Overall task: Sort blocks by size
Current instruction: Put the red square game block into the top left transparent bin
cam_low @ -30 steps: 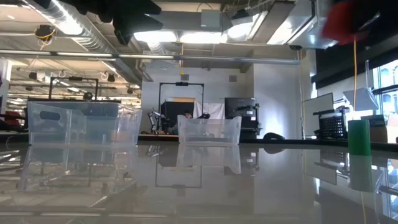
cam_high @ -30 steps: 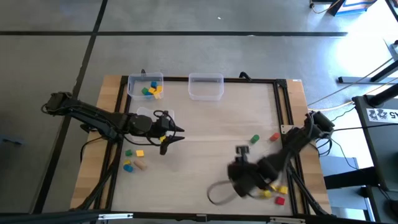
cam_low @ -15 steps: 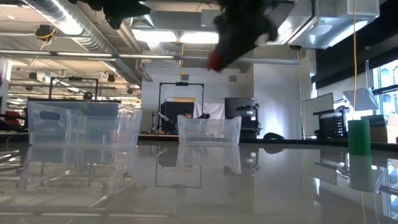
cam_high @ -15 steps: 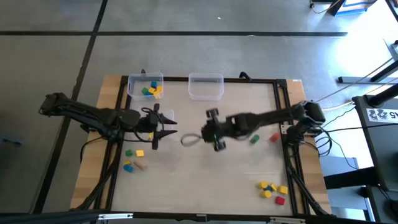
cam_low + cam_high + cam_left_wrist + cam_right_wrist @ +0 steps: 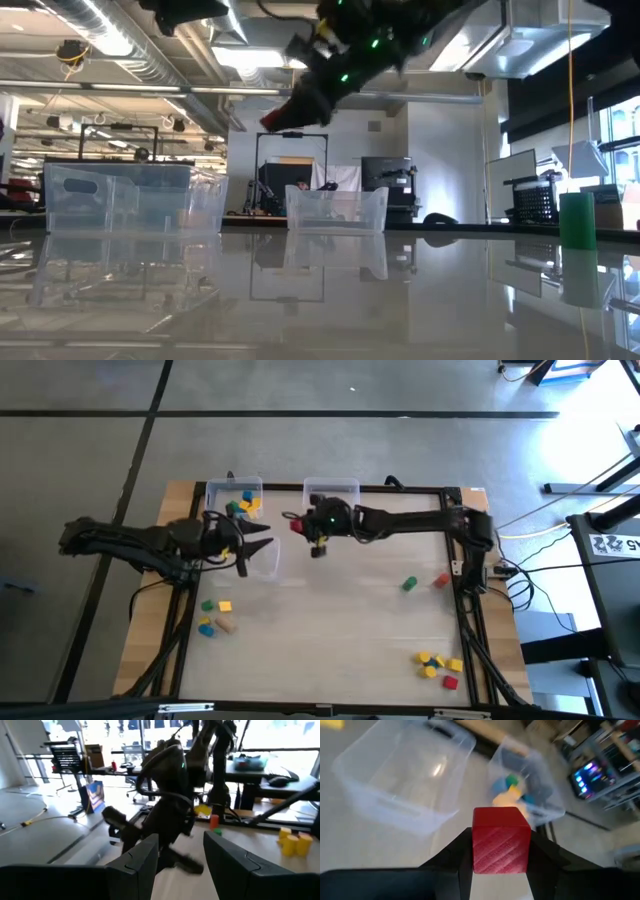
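so far only a small part of the sort looks done. the clear plastic bin at the back left of the desk [image 5: 233, 499] holds a few small wooden blocks, yellow, green and blue [image 5: 241, 506], while the clear plastic bin at the back middle [image 5: 331, 500] looks empty in the high view.

the right gripper [image 5: 300, 525] hangs above the desk in the gap between the two bins, its jaws closed on a red wooden cube [image 5: 500, 846]; the right wrist view shows the cube pinched between the two dark fingers with the left bin and the empty bin in front of that one in view. which bin it is bound for cannot be told.

the left gripper [image 5: 258, 546] is just in front of the left bin, over a third clear plastic bin [image 5: 262, 560]. its jaws stand apart with nothing between them, as the left wrist view shows.

much is left, by my judgement. a loose group of green, yellow, blue and tan blocks [image 5: 214, 615] lies at the front left of the wooden desk [image 5: 330, 630], a green block [image 5: 409, 583] and a red block [image 5: 441, 579] sit at the right, and a cluster of yellow, blue and red blocks [image 5: 437, 666] waits at the front right.
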`<act>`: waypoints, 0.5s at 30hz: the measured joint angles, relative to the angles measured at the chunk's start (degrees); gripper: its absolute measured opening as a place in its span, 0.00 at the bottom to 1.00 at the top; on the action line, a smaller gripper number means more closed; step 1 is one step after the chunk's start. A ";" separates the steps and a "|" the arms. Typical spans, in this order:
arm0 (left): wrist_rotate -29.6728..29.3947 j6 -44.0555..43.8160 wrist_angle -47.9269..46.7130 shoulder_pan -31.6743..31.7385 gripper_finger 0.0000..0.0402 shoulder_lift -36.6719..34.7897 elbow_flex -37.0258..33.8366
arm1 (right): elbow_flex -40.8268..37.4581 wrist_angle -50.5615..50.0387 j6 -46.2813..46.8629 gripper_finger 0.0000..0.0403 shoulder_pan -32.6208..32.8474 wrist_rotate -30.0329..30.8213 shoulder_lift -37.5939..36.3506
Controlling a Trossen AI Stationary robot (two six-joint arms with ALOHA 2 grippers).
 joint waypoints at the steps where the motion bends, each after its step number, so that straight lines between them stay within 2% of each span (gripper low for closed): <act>1: 0.00 -0.64 0.03 0.40 0.39 -0.10 0.00 | 0.14 3.59 0.35 0.34 -0.65 -0.15 1.37; 6: 0.04 -1.45 -0.99 1.46 0.39 0.09 0.00 | 4.02 13.26 2.30 0.34 -3.61 -0.46 7.47; 12: 0.04 -1.50 -1.64 1.40 0.39 0.07 0.00 | 13.05 13.88 1.78 0.34 -6.06 -0.48 14.64; 15: 0.07 -1.52 -1.57 1.40 0.39 0.05 0.00 | 18.28 13.82 1.51 0.34 -7.25 -2.33 18.19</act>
